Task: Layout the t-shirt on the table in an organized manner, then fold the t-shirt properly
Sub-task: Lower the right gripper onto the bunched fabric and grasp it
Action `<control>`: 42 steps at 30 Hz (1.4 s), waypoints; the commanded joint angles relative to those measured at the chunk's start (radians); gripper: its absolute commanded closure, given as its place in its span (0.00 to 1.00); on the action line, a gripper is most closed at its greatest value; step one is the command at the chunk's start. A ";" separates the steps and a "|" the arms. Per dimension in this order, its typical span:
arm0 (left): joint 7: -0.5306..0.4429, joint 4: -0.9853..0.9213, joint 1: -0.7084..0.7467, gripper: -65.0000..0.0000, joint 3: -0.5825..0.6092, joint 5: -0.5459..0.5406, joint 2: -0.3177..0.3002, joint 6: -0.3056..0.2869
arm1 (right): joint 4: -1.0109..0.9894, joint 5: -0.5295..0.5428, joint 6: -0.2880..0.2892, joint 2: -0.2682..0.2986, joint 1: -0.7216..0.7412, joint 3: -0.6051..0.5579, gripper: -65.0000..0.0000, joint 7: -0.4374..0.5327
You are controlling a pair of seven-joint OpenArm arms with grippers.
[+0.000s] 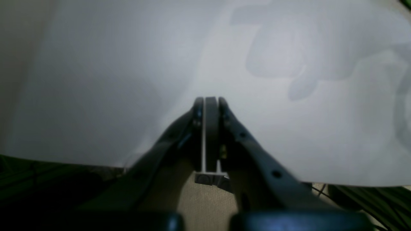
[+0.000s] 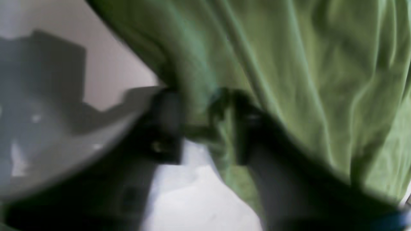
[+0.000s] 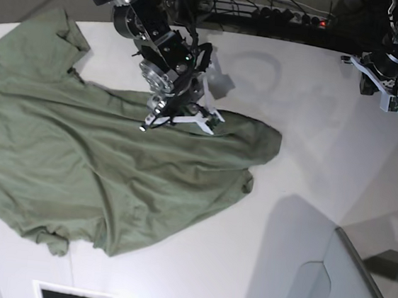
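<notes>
The olive-green t-shirt [image 3: 77, 157] lies crumpled and spread over the left half of the white table [image 3: 312, 154]. One corner of it reaches toward the middle. My right gripper [image 3: 181, 119] is down on the shirt's upper edge. In the right wrist view, which is blurred, its fingers [image 2: 167, 128] stand on either side of a bunched fold of the t-shirt [image 2: 305, 64], so my right gripper [image 2: 204, 128] is closing on the cloth. My left gripper [image 3: 389, 101] hovers at the far right, away from the shirt. In its own view my left gripper [image 1: 211, 102] is shut and empty over the bare table [image 1: 96, 64].
A grey translucent panel [image 3: 326, 290] rises at the table's near right corner. Cables and a power strip [image 3: 284, 15] run behind the table's far edge. A white slotted piece [image 3: 73, 296] sits at the near left edge.
</notes>
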 commanded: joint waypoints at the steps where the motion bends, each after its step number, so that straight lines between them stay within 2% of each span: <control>1: -0.016 0.013 0.003 1.00 -0.007 -0.010 -0.013 0.001 | 0.018 -0.008 -0.003 -0.016 0.011 -0.001 1.00 0.014; 3: -0.016 0.013 0.002 1.00 -0.007 -0.013 -0.013 0.001 | 0.019 -0.008 -0.003 -0.018 0.011 -0.001 0.96 0.014; 6: -0.016 0.013 0.002 1.00 -0.007 -0.014 -0.013 0.001 | 0.059 -0.008 0.000 -0.019 0.011 -0.001 1.00 0.000; 9: -0.016 0.010 -0.014 1.00 -0.007 -0.008 -0.013 0.001 | 0.163 -0.005 0.003 -0.021 0.008 -0.009 1.00 -0.095; 12: -0.016 -0.017 -0.030 1.00 -0.007 -0.008 -0.018 0.001 | 0.272 0.066 0.039 -0.021 0.033 -0.005 1.00 -0.178; 14: -0.016 -0.033 -0.041 1.00 -0.007 -0.007 -0.018 0.001 | 0.300 0.127 0.080 -0.018 0.067 0.008 1.00 -0.242; 16: -0.016 -0.037 -0.052 1.00 -0.001 -0.007 -0.019 0.001 | 0.297 0.190 0.095 -0.018 0.119 0.054 1.00 -0.285; 20: -0.014 -0.053 -0.073 1.00 0.065 -0.007 -0.042 0.001 | 0.200 0.299 0.097 -0.019 0.229 0.158 1.00 -0.304; 26: -0.016 -0.051 -0.084 1.00 0.144 -0.007 -0.042 0.001 | -0.110 0.475 0.098 -0.019 0.450 0.321 1.00 -0.295; 29: -0.011 -0.053 -0.095 1.00 0.156 -0.007 -0.042 0.001 | -0.252 0.566 0.098 -0.016 0.538 0.367 1.00 -0.295; 30: -0.011 -0.053 -0.096 1.00 0.156 -0.007 -0.042 0.001 | -0.276 0.578 0.098 -0.014 0.555 0.370 0.98 -0.299; 32: -0.011 -0.053 -0.096 1.00 0.154 -0.007 -0.042 0.001 | -0.285 0.578 0.098 -0.013 0.559 0.361 0.86 -0.316; 34: -0.011 -0.053 -0.096 1.00 0.151 -0.007 -0.042 0.001 | -0.254 0.578 0.100 -0.010 0.530 0.344 0.68 -0.359; 36: -0.011 -0.053 -0.095 1.00 0.150 -0.007 -0.042 0.001 | -0.101 0.578 0.102 0.010 0.446 0.313 0.47 -0.381; 37: -0.011 -0.053 -0.095 1.00 0.148 -0.007 -0.044 0.001 | 0.013 0.578 0.102 0.019 0.381 0.289 0.39 -0.377; 38: -0.011 -0.053 -0.093 1.00 0.148 -0.007 -0.048 0.001 | 0.114 0.578 0.102 0.025 0.329 0.269 0.36 -0.381; 40: -0.013 -0.053 -0.090 1.00 0.151 -0.007 -0.062 0.001 | 0.269 0.578 0.102 0.032 0.235 0.216 0.36 -0.388; 42: -0.014 -0.053 -0.090 1.00 0.148 -0.007 -0.064 0.001 | 0.338 0.578 0.102 0.032 0.162 0.157 0.36 -0.402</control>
